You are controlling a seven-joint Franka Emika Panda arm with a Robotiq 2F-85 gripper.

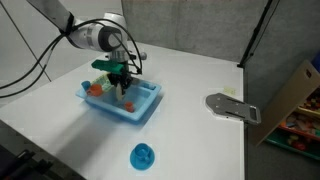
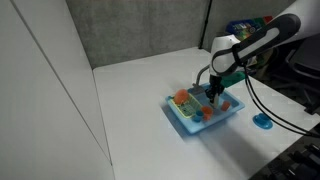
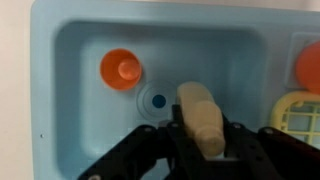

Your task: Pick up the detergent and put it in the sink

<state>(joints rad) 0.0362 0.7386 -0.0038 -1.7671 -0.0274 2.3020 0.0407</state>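
Over the sink (image 3: 70, 110), the detergent (image 3: 200, 110) sits clamped in the gripper (image 3: 206, 142).

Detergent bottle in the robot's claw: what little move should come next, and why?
Probably open the gripper and let go. In the wrist view the detergent is clamped between the fingers, already over the sink basin, beside the drain and clear of the orange toy. It hangs low.
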